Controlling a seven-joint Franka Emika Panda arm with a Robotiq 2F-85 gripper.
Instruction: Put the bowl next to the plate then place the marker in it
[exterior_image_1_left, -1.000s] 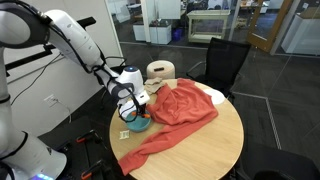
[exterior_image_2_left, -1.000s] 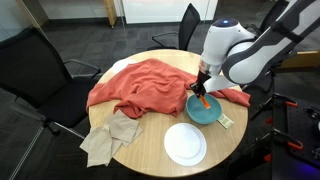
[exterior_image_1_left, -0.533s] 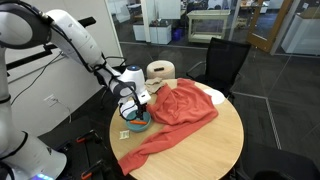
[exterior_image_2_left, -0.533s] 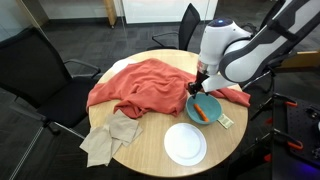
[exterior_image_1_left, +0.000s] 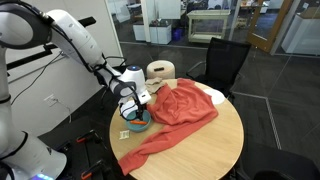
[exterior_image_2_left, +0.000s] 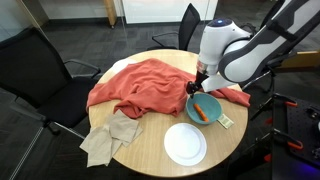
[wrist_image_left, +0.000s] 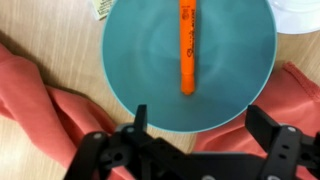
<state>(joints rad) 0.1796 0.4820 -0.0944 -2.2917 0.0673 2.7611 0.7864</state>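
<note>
The light blue bowl (exterior_image_2_left: 212, 113) sits on the round wooden table just beyond the white plate (exterior_image_2_left: 185, 143), with a small gap between them. The orange marker (exterior_image_2_left: 201, 109) lies flat inside the bowl. In the wrist view the marker (wrist_image_left: 186, 45) runs along the middle of the bowl (wrist_image_left: 140, 50), and a sliver of the plate (wrist_image_left: 302, 12) shows at the top right. My gripper (wrist_image_left: 200, 118) hovers just above the bowl's rim, open, with nothing between its fingers. In an exterior view the gripper (exterior_image_1_left: 135, 108) hangs over the bowl (exterior_image_1_left: 139, 125).
A large red-orange cloth (exterior_image_2_left: 140, 85) covers the table's middle and touches the bowl's side. A beige cloth (exterior_image_2_left: 110, 137) hangs over the table edge. A small card (exterior_image_2_left: 227, 121) lies beside the bowl. Black chairs (exterior_image_2_left: 35, 65) stand around the table.
The jaws have spread wide and let go of the marker, which dropped from between the fingers to lie flat in the bowl. The arm has barely moved.
</note>
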